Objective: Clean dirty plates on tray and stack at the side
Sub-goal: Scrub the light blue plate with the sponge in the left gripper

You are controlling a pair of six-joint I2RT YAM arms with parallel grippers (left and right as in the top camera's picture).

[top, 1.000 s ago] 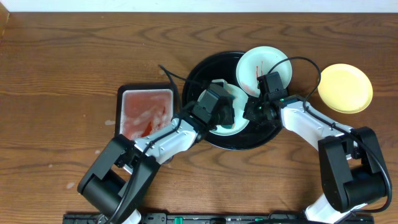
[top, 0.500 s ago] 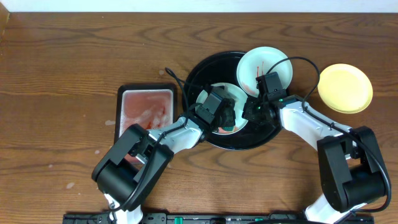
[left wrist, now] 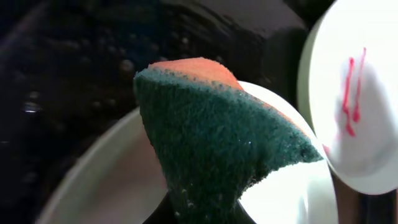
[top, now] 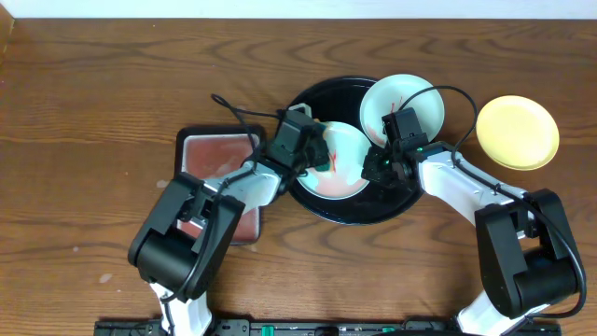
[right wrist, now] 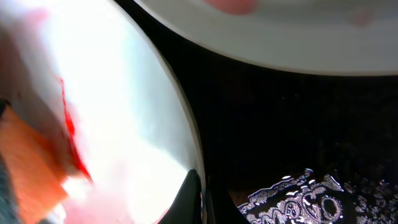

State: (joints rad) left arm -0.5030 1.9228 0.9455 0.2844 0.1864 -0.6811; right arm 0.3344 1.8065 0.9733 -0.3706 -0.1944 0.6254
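Observation:
The black tray [top: 328, 207] holds a mint-white plate [top: 347, 149] smeared with red sauce. My left gripper [top: 317, 157] is shut on a green-and-orange sponge [left wrist: 217, 137] and presses it on that plate's left part [left wrist: 118, 180]. My right gripper [right wrist: 200, 194] is shut on the same plate's right rim [right wrist: 130, 106], and it also shows in the overhead view [top: 378, 166]. A second mint-white plate [top: 403, 101] with red streaks leans on the tray's far right rim; it also shows in the left wrist view [left wrist: 360, 93]. A pale yellow plate [top: 518, 132] lies on the table to the right.
A small rectangular black-rimmed tray [top: 216, 149] with a pinkish inside sits left of the big tray, partly under my left arm. Both arms reach over the big tray's front half. Black cables arch above both wrists.
My left gripper has swept the sponge from the plate's lower right to its upper left, uncovering more of the smeared plate. The right gripper has stayed on the rim.

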